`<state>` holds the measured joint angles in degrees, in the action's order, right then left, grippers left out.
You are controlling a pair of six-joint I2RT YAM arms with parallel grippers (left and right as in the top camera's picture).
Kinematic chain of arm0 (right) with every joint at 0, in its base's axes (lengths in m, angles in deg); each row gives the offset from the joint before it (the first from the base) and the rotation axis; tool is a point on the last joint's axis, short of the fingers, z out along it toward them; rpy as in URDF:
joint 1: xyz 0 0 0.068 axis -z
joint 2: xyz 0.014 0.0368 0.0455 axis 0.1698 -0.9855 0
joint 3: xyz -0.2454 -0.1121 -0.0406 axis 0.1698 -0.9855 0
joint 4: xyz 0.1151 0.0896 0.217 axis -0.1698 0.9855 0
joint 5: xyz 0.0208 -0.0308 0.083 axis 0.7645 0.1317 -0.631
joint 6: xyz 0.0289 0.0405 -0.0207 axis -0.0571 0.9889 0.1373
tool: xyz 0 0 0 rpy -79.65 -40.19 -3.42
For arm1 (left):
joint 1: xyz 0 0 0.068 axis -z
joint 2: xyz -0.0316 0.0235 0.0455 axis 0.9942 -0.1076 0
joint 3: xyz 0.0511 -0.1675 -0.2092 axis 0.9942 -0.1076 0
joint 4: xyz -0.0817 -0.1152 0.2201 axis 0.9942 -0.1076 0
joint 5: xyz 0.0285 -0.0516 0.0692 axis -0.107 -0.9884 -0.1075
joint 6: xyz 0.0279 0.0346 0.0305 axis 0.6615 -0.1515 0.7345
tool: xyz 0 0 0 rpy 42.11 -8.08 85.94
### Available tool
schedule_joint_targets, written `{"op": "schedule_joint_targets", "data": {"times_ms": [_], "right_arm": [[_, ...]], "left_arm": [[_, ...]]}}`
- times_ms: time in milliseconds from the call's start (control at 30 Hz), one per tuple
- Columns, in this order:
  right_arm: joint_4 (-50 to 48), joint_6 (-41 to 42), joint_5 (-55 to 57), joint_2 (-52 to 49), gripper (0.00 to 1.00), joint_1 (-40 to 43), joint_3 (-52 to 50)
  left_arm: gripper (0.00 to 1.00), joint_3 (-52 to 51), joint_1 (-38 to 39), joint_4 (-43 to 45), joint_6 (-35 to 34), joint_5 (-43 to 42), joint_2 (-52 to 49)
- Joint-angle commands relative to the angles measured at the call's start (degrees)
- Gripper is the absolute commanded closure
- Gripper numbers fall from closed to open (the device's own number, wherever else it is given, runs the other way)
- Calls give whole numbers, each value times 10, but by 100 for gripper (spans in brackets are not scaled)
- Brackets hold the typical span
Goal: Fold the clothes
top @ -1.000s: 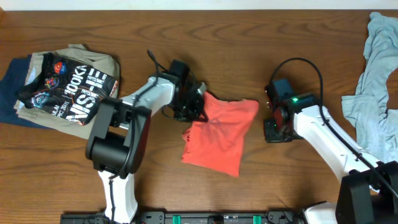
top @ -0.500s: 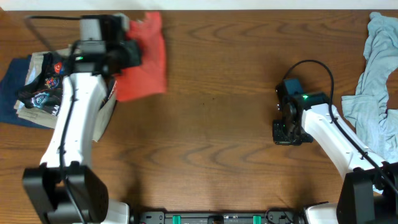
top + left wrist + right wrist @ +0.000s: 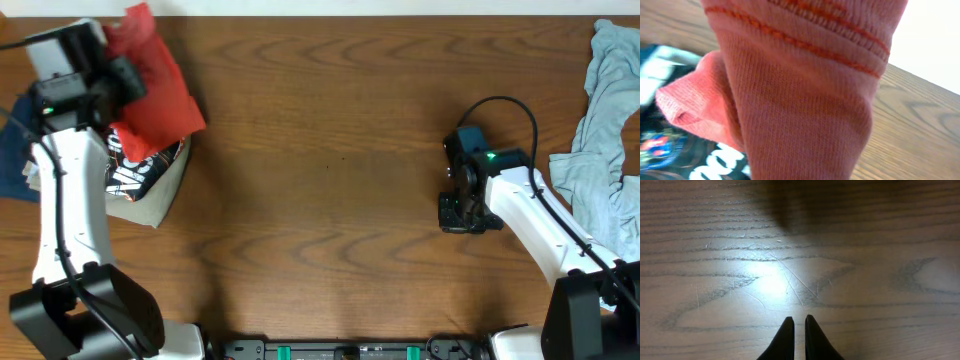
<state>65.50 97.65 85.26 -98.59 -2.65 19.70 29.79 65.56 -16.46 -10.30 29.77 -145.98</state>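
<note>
Red T-shirt (image 3: 158,100) hangs bunched over the black printed shirt (image 3: 140,165), covering its top edge. L end effector (image 3: 125,78) is clamped on it, fingers hidden by cloth. R end effector (image 3: 795,330) is well right of the black shirt, tips nearly touching, empty, over bare worktop (image 3: 320,150).

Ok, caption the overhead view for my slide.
Left pincer holds the red-orange T-shirt over the folded stack; right pincer shut above the table.
</note>
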Motion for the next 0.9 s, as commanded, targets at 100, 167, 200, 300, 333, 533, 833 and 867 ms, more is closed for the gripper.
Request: {"op": "schedule_joint_targets", "data": {"times_ms": [100, 167, 200, 300, 333, 533, 833, 867], "right_arm": [[0, 10, 5, 10, 92, 5, 9], [0, 10, 5, 10, 92, 5, 9], [0, 10, 6, 10, 92, 5, 9], [0, 10, 6, 10, 91, 5, 9], [-2, 10, 6, 10, 91, 5, 9], [-2, 10, 6, 10, 90, 5, 9], [-24, 17, -7, 10, 76, 5, 9], [-30, 19, -17, 10, 74, 5, 9]], "left_arm": [[94, 7, -67, 17, -1, 7, 7], [94, 7, -89, 19, -1, 7, 6], [92, 7, -100, 19, -1, 7, 6], [2, 7, -127, 20, -18, 7, 3], [2, 7, -133, 20, -25, 6, 1], [2, 5, -144, 19, -29, 6, 0], [2, -3, -120, 19, -29, -64, 0], [2, -7, -107, 19, -29, -64, 0]]}}
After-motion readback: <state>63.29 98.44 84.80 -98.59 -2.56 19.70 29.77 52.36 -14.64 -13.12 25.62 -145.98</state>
